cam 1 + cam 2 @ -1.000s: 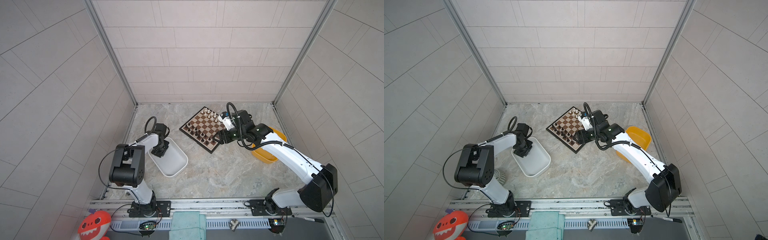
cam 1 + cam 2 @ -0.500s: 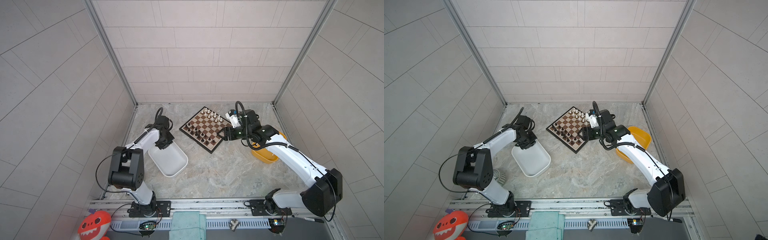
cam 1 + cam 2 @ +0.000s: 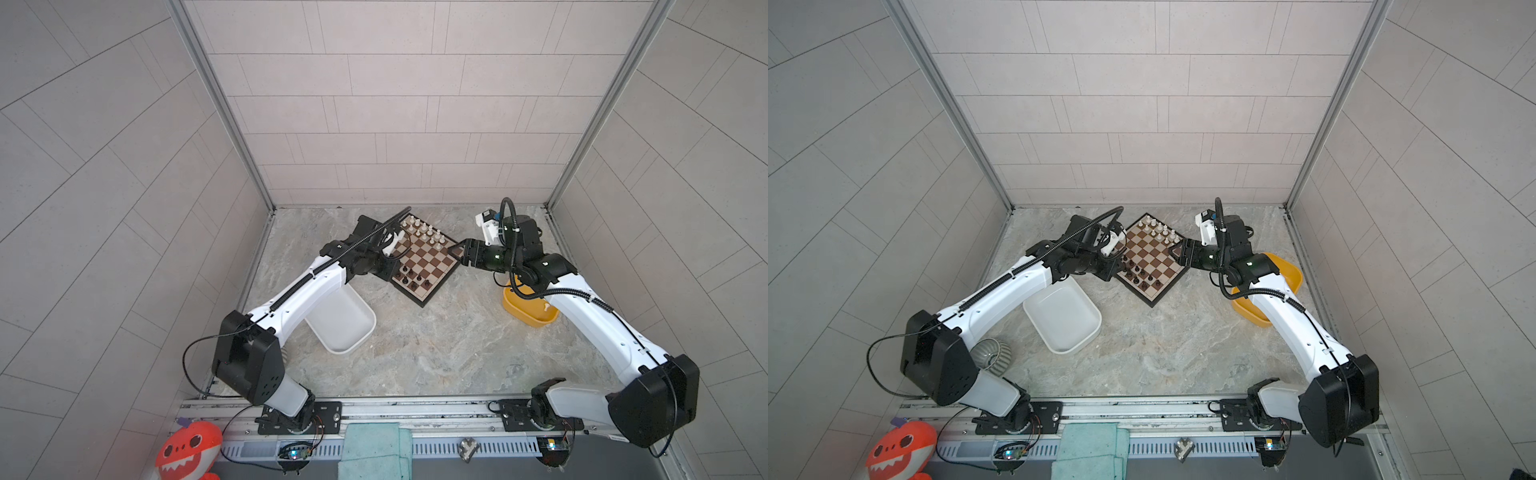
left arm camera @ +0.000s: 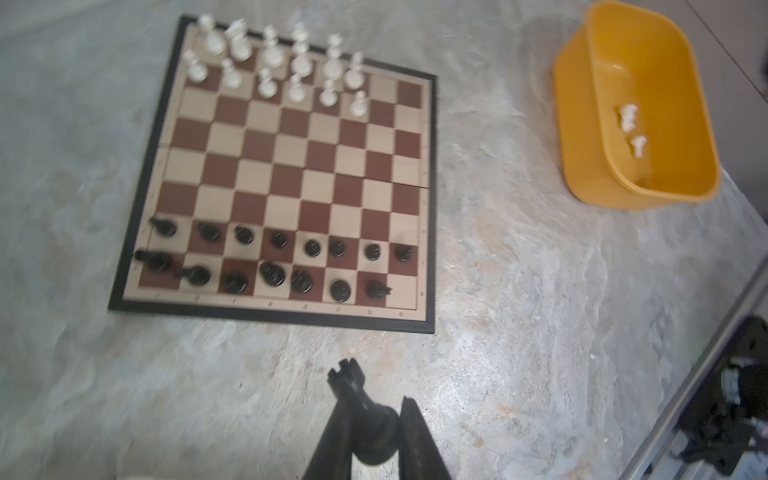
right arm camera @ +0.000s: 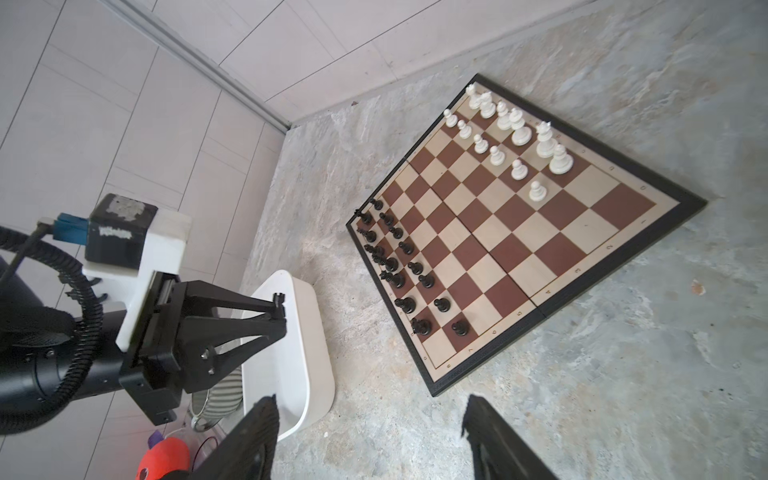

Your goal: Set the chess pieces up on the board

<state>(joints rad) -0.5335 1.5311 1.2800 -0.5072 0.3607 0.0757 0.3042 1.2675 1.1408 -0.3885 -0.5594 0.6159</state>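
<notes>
Left jaws are clamping a black rook low on its body, crown poking out ahead. They are hovering over bare table just off the board's black-side edge. Judging by the single vacant corner square in black's back row, that is where the rook is heading (the neighbouring black piece is crowding it, so clearance is looking tight). Right jaws are standing wide apart, gripping nothing, by the board corner nearest the yellow tub. White's rows are lacking their last two files; a few white pieces are lying in that tub. White tub is sitting beside the left arm.
</notes>
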